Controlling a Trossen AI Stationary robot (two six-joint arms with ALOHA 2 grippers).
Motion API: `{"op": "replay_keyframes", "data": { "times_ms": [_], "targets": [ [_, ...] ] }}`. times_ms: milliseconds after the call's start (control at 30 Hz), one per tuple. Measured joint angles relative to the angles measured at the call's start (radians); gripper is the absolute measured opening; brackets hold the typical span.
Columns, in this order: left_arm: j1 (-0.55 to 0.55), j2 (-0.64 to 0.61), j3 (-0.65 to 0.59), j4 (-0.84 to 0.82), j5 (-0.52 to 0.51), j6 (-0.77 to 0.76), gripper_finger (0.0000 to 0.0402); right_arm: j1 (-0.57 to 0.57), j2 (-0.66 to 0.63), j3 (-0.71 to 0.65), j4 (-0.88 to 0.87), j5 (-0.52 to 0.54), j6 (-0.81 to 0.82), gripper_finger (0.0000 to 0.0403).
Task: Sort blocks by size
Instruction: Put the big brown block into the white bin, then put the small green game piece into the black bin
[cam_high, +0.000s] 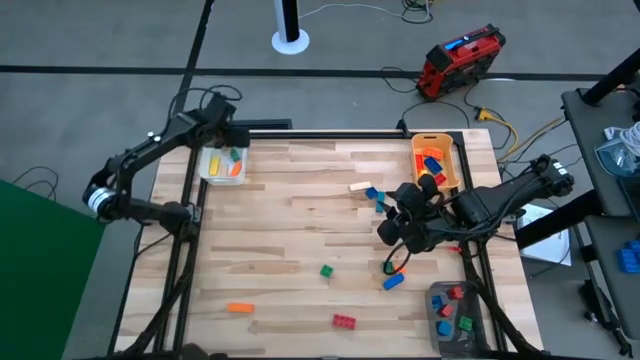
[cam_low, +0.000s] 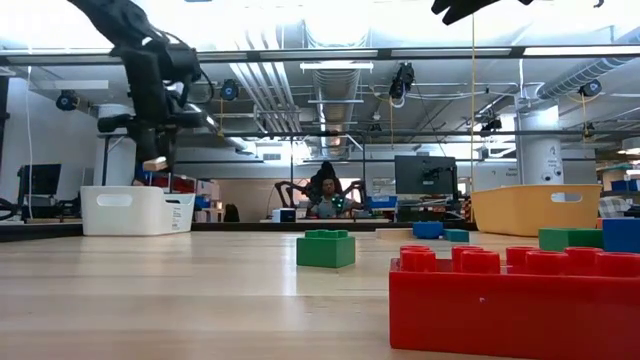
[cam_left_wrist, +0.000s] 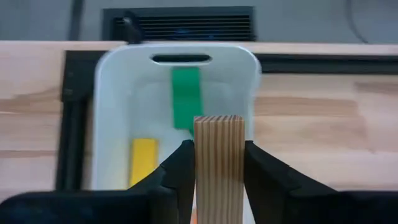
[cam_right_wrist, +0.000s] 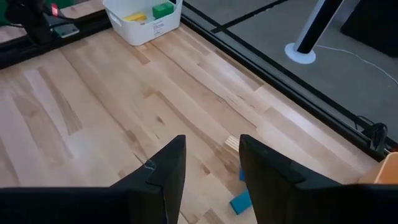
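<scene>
Beige block sits clamped in the left gripper above the white bin, so release comes next, while the right gripper hangs open over the desk.

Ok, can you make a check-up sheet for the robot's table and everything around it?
Surface: wooden table, bare between pieces.
Job's things: loose blocks: red block, green block, orange block, blue blocks, beige block; others lie in the white bin, orange bin and grey bin.
Clutter: nothing seen.
Grippers: left gripper over the white bin, fingers shut on a beige block; right gripper open, empty.
Cables: yellow cable on the floor.
Surroundings: red case, a person far off.
</scene>
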Motion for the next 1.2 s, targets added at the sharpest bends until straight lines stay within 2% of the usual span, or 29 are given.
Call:
{"op": "replay_keyframes", "data": {
  "times_ms": [100, 300, 467, 633, 833, 1200],
  "targets": [
    [0.0, 0.052, 0.033, -0.043, -0.04, 0.0, 0.0119, 0.0, 0.0, 0.0, 0.0, 0.0, 0.001, 0.0133],
    [0.0, 0.101, 0.059, -0.07, -0.053, 0.017, 0.0147, 0.0, 0.0, -0.001, 0.001, 0.0, 0.0, 0.0128],
    [-0.013, 0.088, 0.06, -0.074, -0.052, 0.015, 0.0152, 0.0, 0.0, -0.001, 0.002, 0.0, 0.0, 0.0139],
    [-0.071, 0.048, 0.06, -0.092, -0.052, 0.018, 0.0152, 0.0, 0.0, -0.002, 0.002, 0.0, 0.0, 0.0146],
    [-0.225, -0.006, 0.06, -0.118, -0.043, 0.019, 0.0152, 0.0, 0.0, -0.005, 0.002, 0.0, -0.001, 0.0137],
    [-0.592, -0.028, 0.06, -0.202, 0.002, 0.01, 0.0152, 0.0, 0.0, -0.015, 0.002, -0.001, 0.021, 0.0123]
  ]
}}
